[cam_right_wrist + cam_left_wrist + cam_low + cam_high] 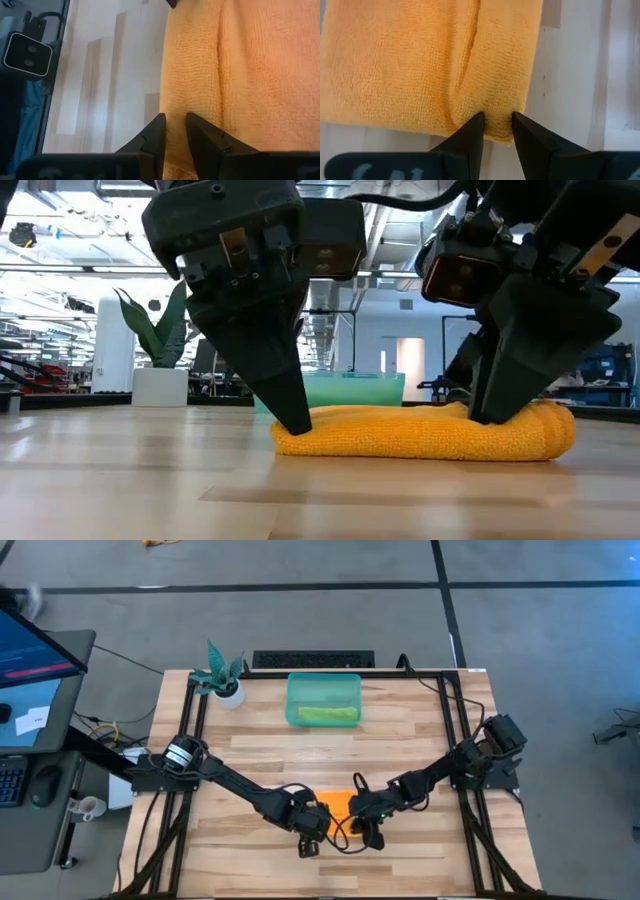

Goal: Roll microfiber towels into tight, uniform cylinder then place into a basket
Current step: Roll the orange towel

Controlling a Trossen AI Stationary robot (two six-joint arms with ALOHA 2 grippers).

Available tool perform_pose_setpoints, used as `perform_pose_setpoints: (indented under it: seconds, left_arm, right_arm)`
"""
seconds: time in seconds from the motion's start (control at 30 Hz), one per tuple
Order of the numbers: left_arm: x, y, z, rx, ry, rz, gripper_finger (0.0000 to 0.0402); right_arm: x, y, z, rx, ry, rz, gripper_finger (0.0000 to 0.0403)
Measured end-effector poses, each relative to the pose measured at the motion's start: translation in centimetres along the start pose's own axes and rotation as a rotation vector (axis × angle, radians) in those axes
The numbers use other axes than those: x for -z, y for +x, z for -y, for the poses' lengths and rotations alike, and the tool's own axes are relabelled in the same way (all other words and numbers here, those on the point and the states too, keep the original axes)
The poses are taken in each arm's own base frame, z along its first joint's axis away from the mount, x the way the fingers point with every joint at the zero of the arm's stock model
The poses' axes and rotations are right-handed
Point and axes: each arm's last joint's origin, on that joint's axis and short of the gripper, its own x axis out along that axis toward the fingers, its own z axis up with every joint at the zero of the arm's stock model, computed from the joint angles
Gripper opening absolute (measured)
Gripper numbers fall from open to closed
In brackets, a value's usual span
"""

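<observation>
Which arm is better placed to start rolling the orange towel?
Neither clearly: the left hand and right hand each pinch a folded edge of the bright orange microfiber towel at opposite ends, so rolling looks like a two-arm job.

**Count of things on the table**

Two microfiber towels: one bright orange folded cloth point(338, 804) and one lime green roll point(326, 714). One translucent teal plastic basket point(295, 700). One white pot with teal plant point(229, 692). Two dark two-finger grippers, left point(308, 846) and right point(371, 837).
</observation>
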Motion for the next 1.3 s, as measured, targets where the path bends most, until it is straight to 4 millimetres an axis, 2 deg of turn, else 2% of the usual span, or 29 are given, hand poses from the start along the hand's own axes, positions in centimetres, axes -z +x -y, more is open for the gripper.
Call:
perform_pose_setpoints:
  seconds: [0.23, 0.53, 0.7, 0.87, 1.07, 1.2, 1.3]
  left_arm:
    - [0.4, -0.3, 0.9, -0.068, 0.098, 0.035, 0.0098]
    - [-0.3, -2.5, 4.4, -0.078, 0.298, 0.169, 0.0098]
    - [-1.0, -2.6, 5.6, -0.059, 0.42, 0.298, 0.0098]
    - [-1.1, -0.7, 4.2, -0.014, 0.465, 0.299, 0.0098]
    - [-1.9, 0.3, 1.2, -0.011, 0.343, 0.276, 0.0098]
    - [-1.7, 0.9, 0.3, 0.087, 0.303, 0.244, 0.0098]
    - [-1.1, 1.4, -0.1, 0.08, 0.275, 0.24, 0.0098]
  right_arm:
    - [0.2, 0.2, 0.2, 0.009, 0.002, -0.015, 0.0102]
    - [0.2, 0.2, 0.4, 0.014, 0.008, -0.022, 0.0102]
    - [0.2, 0.2, 0.4, 0.016, 0.009, -0.027, 0.0102]
    - [0.2, 0.2, 0.4, 0.015, 0.008, -0.025, 0.0102]
    - [0.2, 0.2, 0.4, 0.016, 0.009, -0.027, 0.0102]
    - [0.2, 0.2, 0.4, 0.016, 0.009, -0.027, 0.0102]
    - [0.2, 0.2, 0.4, 0.016, 0.009, -0.027, 0.0102]
